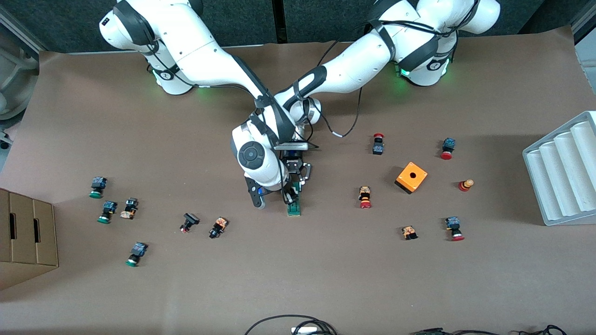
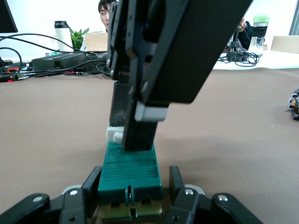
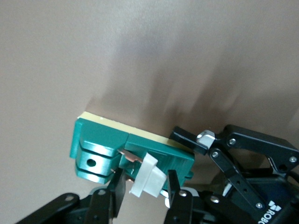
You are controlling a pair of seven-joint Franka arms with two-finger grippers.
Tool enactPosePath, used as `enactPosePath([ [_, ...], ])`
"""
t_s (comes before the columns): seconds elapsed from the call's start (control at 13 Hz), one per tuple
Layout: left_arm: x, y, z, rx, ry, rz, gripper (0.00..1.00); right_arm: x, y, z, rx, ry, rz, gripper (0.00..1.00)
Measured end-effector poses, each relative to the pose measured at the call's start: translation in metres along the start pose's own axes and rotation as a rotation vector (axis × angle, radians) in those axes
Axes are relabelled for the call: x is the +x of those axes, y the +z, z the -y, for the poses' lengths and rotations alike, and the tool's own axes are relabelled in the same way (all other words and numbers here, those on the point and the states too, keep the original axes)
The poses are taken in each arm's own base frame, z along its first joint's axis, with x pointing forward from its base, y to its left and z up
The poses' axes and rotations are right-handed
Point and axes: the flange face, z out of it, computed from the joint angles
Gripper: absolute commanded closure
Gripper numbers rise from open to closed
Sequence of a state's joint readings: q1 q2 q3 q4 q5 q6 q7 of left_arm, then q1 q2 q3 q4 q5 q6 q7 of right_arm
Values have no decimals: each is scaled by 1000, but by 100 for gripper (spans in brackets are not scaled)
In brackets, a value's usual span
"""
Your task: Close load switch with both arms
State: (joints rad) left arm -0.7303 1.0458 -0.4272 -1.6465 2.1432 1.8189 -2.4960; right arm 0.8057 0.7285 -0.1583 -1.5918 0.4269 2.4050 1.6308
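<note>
The load switch lies mid-table: a narrow dark-green block with a white piece at one end. The left gripper is low over the table, and its fingers are part open around the end of the block toward the robots. The right gripper comes down from above. Its two fingers stand either side of the white piece with narrow gaps, so it is open. In the left wrist view the right gripper's fingers hide most of the white piece.
An orange cube with a hole and red-capped push buttons lie toward the left arm's end. Green-capped buttons lie toward the right arm's end by a cardboard box. A grey ribbed tray stands at the left arm's end.
</note>
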Motion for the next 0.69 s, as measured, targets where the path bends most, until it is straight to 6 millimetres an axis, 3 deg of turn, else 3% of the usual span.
enactPosePath([
  [0.31,-1,1,2,5,3,-6,37,11,-17,13,-4,19,10,58],
  [0.69,-1,2,3,8,5,-8,38,8,-21,16,-2,19,20,57],
])
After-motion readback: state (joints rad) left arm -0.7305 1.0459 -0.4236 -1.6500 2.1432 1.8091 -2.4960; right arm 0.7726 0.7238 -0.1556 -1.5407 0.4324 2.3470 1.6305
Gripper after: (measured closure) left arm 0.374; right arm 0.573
